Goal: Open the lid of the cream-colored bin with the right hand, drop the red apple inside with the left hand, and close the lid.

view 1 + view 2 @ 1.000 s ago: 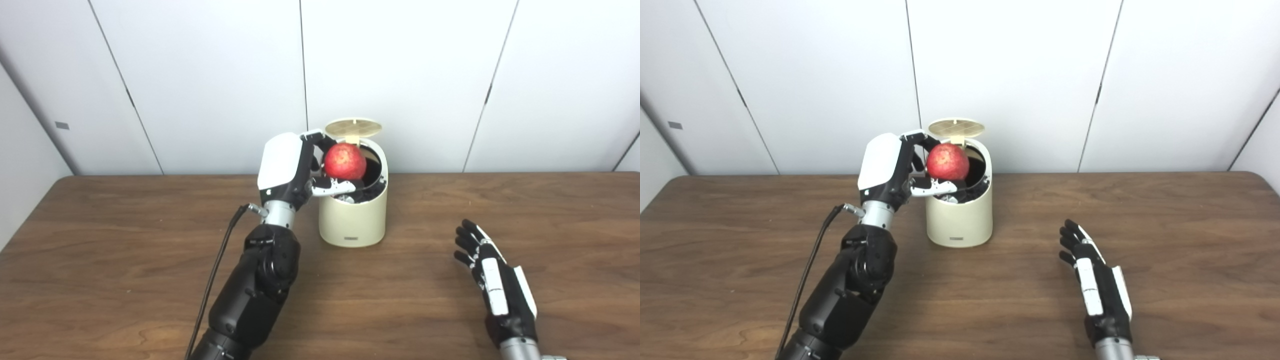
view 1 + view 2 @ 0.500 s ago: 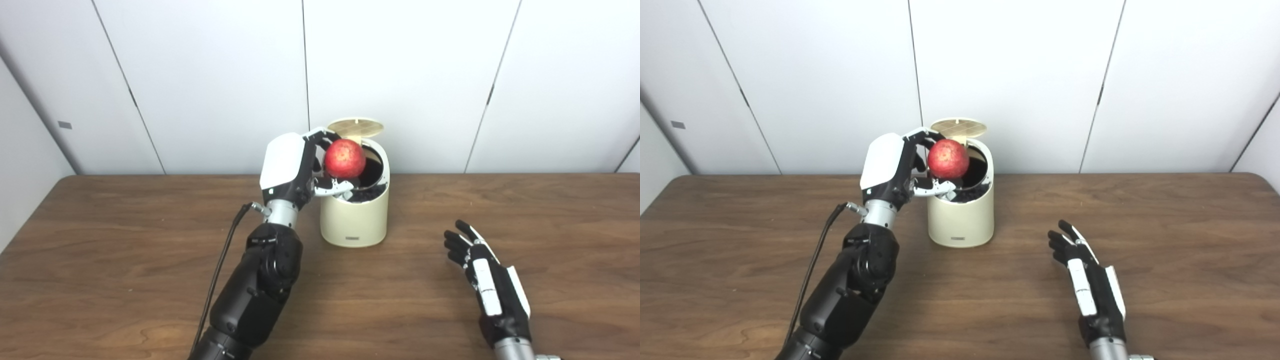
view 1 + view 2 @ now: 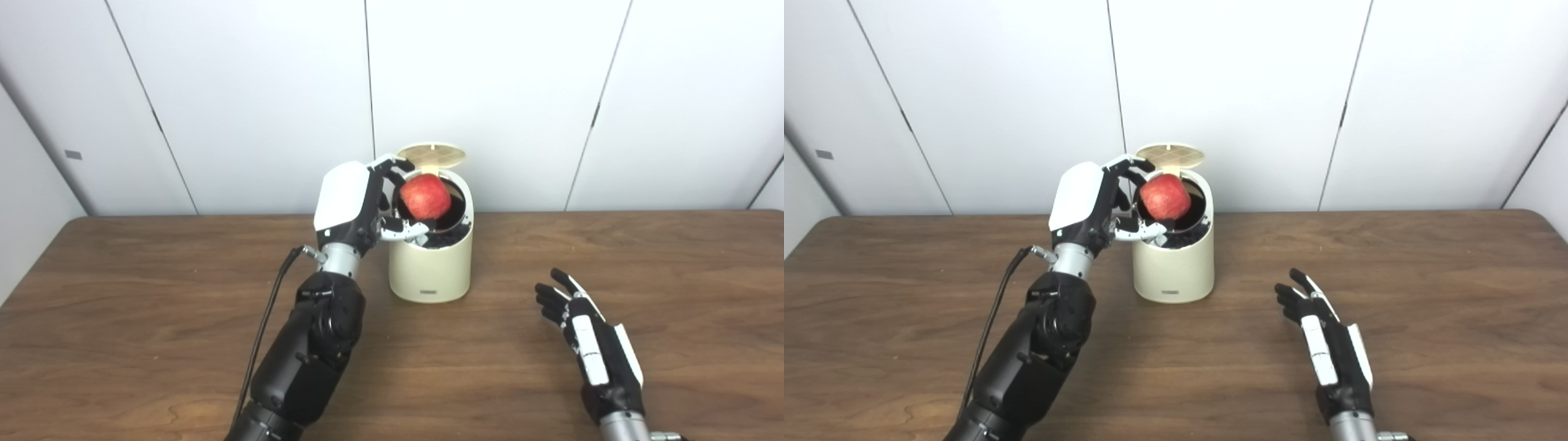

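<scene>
Here we see our left hand [image 3: 358, 205] raised beside the cream-colored bin [image 3: 431, 260], on its left flank, with the white back of the hand turned toward the cameras. The red apple [image 3: 425, 196] sits just past the palm, right over the bin's dark mouth and partly sunk below the near rim. Our fingers [image 3: 392, 164] arch over the top of the apple and the thumb [image 3: 401, 231] reaches under it along the rim; we cannot tell whether they press on the fruit or whether a thin gap has opened around it, so we leave the grip undecided. Beyond the fingertips, the lid [image 3: 432, 155] stands tipped back on its hinge at the rear of the bin, its ribbed underside facing forward. A black cable [image 3: 266, 324] runs along the forearm below that hand.

Our right hand [image 3: 1326, 352] is low over the wooden table [image 3: 122, 306], well apart from the bin, which stands ahead of it and to its left. It holds nothing, its fingers [image 3: 1289, 300] spread and gently curled, pointing away from us toward the white wall panels [image 3: 245, 92] behind the table
</scene>
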